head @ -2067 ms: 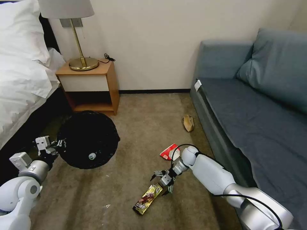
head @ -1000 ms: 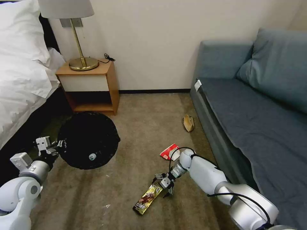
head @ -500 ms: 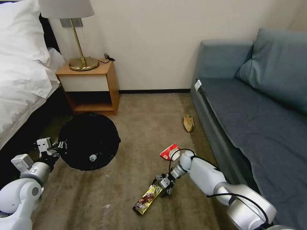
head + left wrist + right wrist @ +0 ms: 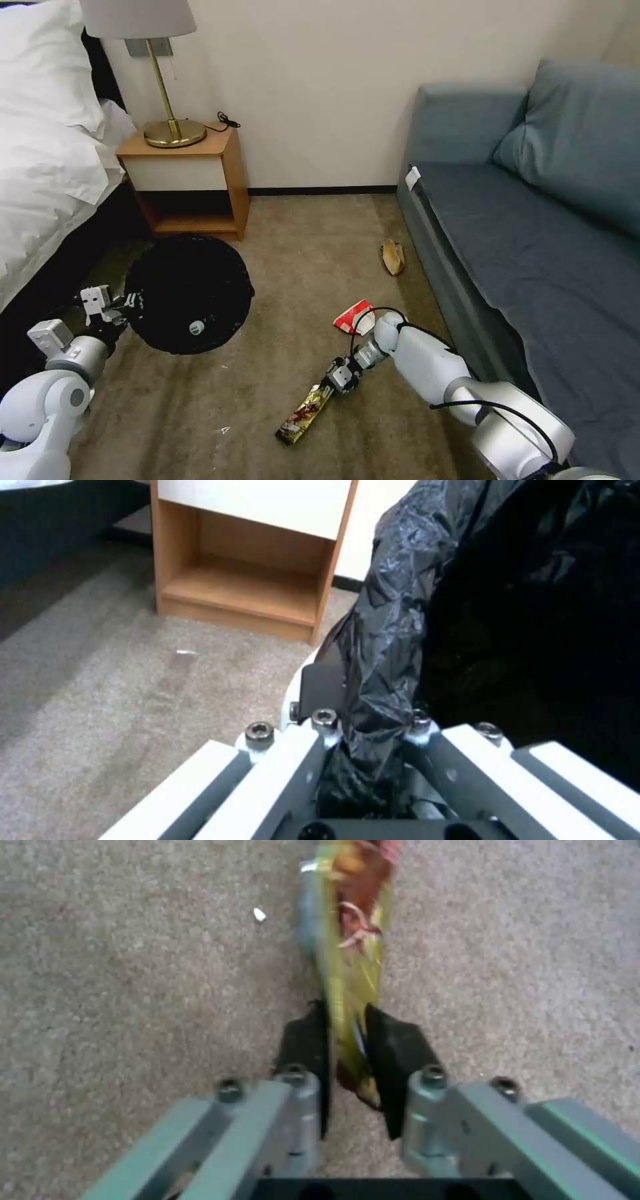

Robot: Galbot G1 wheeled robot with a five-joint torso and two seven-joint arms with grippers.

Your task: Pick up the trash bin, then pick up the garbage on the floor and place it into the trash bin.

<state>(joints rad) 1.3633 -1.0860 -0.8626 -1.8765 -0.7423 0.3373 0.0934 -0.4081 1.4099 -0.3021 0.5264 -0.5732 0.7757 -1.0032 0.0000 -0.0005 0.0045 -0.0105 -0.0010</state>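
Down on the carpet (image 4: 293, 267), the right hand (image 4: 337, 381) has its two dark fingers (image 4: 393, 1040) closing on the near end of the yellow-brown snack wrapper (image 4: 305, 412). In the right wrist view the wrapper (image 4: 350, 975) stands edge-on between the pads, its far end stretching away over the carpet (image 4: 133, 965).

Over by the bed (image 4: 47, 167), the left hand (image 4: 123, 305) is clamped on the rim of the trash bin (image 4: 190, 293). The left wrist view shows that hand (image 4: 370, 740) closed over a bunched fold of the black liner (image 4: 393, 630), with a sliver of the white bin wall just beside it. The bin's dark mouth faces upward in the head view, in front of the wooden nightstand (image 4: 193, 180) that carries a brass lamp (image 4: 170, 127); something small and round and pale (image 4: 197, 327) lies inside the bag.

The rest of the litter lies loose on the carpet: a red-and-white paper packet (image 4: 352, 316) right behind the right arm's wrist, and a brown banana peel (image 4: 393, 257) farther back, close along the front edge of the blue-grey sofa (image 4: 533, 233).
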